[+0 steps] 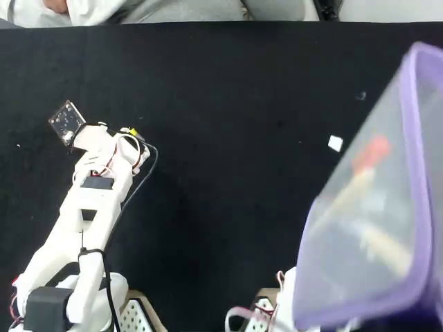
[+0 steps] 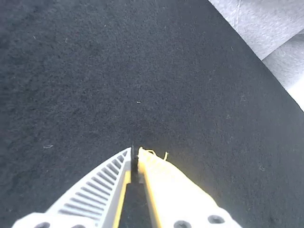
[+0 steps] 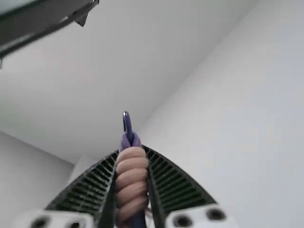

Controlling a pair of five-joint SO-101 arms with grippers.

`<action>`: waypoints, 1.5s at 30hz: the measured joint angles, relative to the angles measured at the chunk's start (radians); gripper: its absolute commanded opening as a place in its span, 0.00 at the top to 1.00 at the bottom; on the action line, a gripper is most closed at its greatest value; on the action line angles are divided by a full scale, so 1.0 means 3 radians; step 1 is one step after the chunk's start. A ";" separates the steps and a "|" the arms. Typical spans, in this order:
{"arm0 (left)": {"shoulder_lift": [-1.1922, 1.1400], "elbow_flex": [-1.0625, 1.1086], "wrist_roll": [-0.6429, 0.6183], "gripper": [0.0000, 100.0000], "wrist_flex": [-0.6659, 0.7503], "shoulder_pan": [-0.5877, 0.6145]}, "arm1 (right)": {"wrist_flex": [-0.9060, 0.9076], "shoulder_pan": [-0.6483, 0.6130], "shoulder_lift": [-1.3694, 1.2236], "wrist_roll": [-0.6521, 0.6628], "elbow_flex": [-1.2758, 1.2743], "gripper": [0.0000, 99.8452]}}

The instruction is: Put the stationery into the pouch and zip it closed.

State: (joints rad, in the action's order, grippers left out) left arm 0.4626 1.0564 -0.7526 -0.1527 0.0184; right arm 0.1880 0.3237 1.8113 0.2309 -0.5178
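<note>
Most looks done; stationery (image 1: pixel 369 158) sits inside the pouch (image 1: pixel 387 277), raised well above the table (image 1: pixel 242 104); right gripper (image 3: pixel 132 153) clamps its zip pull (image 3: pixel 130 178); left gripper (image 2: pixel 135 155) pinched together, empty; can't tell whether the zip is fully closed.

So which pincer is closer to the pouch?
Right. The right pincer is shut on a pink twisted cord, apparently the zip pull of the pouch. The left pincer sits shut over the black table, far from it.
</note>
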 measured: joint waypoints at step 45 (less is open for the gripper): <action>0.0000 -0.0005 0.0000 0.97 0.0000 0.0302 | -0.0875 -0.1473 0.0000 -0.0885 -0.3616 0.99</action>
State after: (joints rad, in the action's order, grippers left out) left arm 0.4626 1.0549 -0.7526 -0.1527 0.1089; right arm -0.0744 -0.1181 1.8113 -0.0345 -1.6026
